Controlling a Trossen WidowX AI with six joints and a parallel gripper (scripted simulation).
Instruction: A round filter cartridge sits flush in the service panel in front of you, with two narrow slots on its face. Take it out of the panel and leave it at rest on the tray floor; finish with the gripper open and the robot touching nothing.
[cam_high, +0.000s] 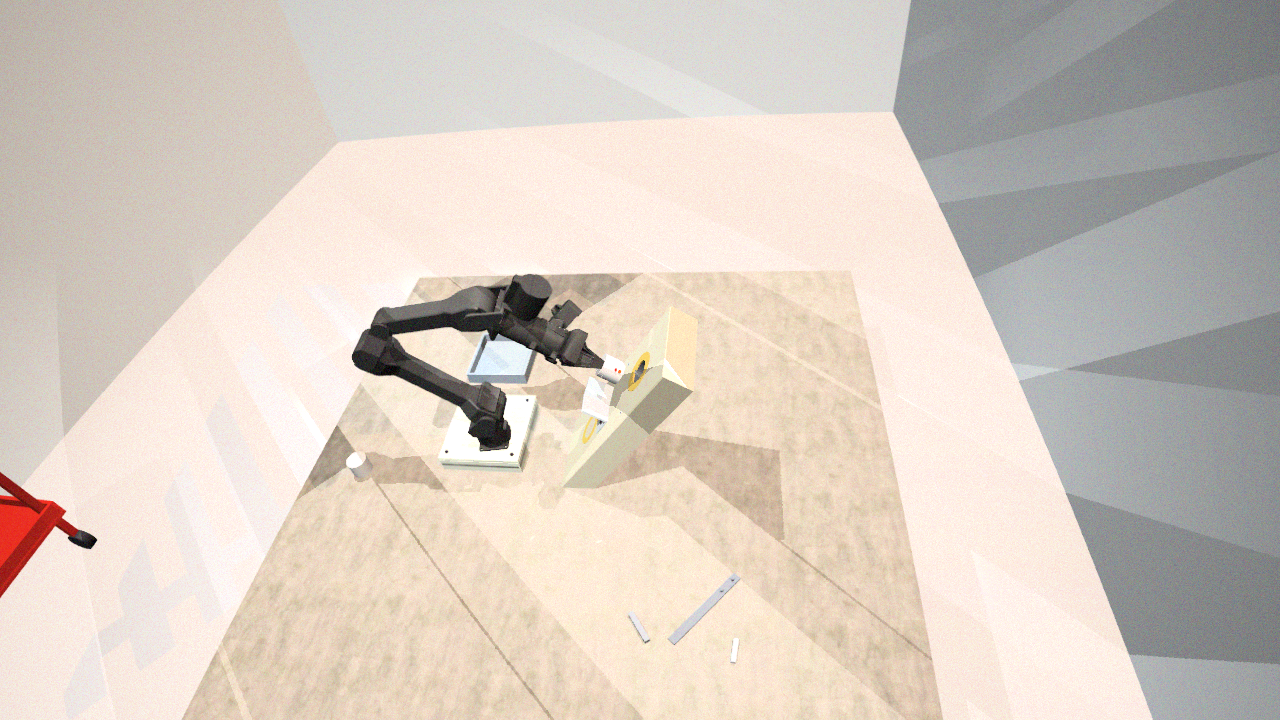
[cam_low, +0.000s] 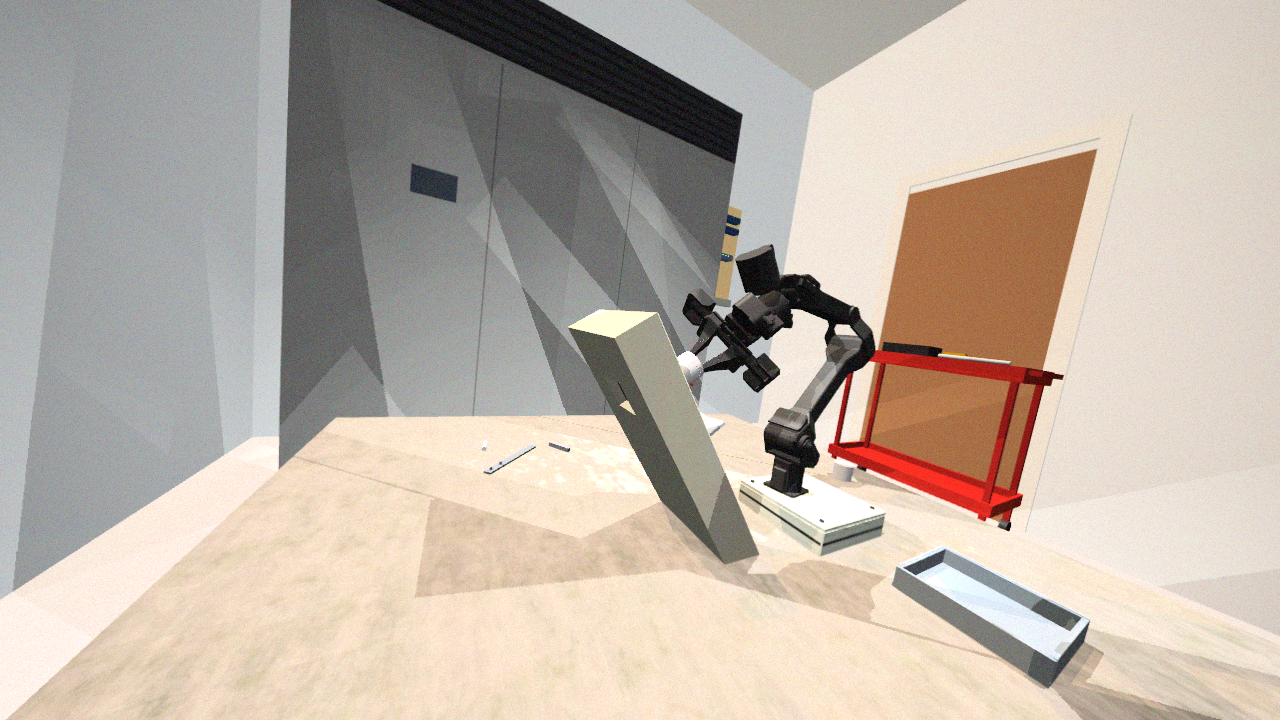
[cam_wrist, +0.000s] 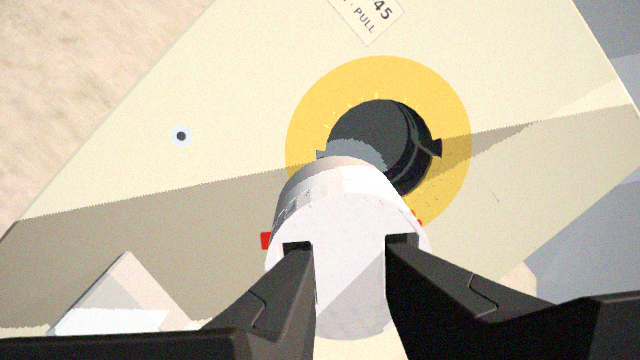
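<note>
My gripper (cam_high: 602, 363) (cam_low: 699, 362) (cam_wrist: 345, 255) is shut on the white round filter cartridge (cam_high: 612, 368) (cam_low: 689, 368) (cam_wrist: 347, 210), with a fingertip in each of its two face slots. The cartridge is out of the slanted cream service panel (cam_high: 657, 402) (cam_low: 662, 420) (cam_wrist: 225, 100), held in front of its opening. Red marks show on its sides. The dark round socket (cam_wrist: 375, 125) is open inside a yellow ring (cam_wrist: 310, 100); the cartridge's far end overlaps its lower left in the wrist view. The blue-grey tray (cam_high: 501, 379) (cam_low: 966, 626) is empty and stands beside the robot's base.
A white angled piece (cam_high: 597, 399) (cam_wrist: 115, 300) sticks out from the panel below the socket, near the cartridge. A second yellow ring (cam_high: 588, 430) is lower on the panel. A small white cylinder (cam_high: 358, 465) (cam_low: 844, 470) stands beyond the base. A grey bar (cam_high: 704, 608) (cam_low: 510, 458) lies farther off.
</note>
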